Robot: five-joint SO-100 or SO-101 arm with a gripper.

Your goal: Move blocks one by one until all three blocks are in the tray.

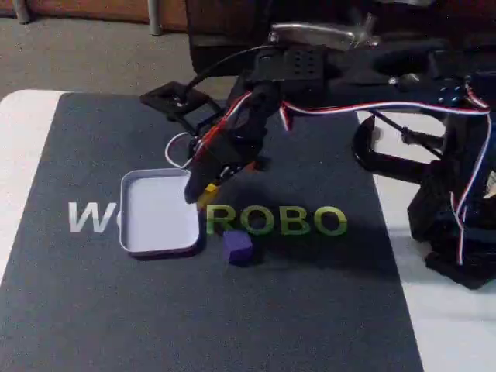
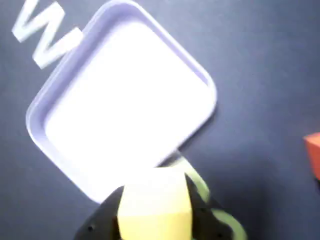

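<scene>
Pincer (image 1: 203,194) is seen closed on the yellow block (image 1: 209,190), held off the mat just beside the tray's right rim in the fixed view; in the wrist view the yellow block (image 2: 155,205) sits between the dark fingers (image 2: 102,222) at the bottom edge, just outside the tray's (image 2: 197,75) near corner. Tray (image 1: 132,225) lies flat on the dark mat (image 1: 232,325), its floor bare, covering part of the white lettering. Blocks counted: three. Yellow is in the grip; purple block (image 1: 237,246) rests on the mat just right of the tray's lower right corner, apart from the rim; orange block (image 2: 314,152) is cut by the right edge of the wrist view, well clear of the tray. In the fixed view a bit of orange is seen by the arm, but block or arm part cannot be told. One tray, none of the blocks inside it. Open mat is seen in front of the tray and to its left; the white counter (image 1: 19,155) borders the mat on both sides. The arm's base and a clamp stand at right, with striped cable running along the arm.
</scene>
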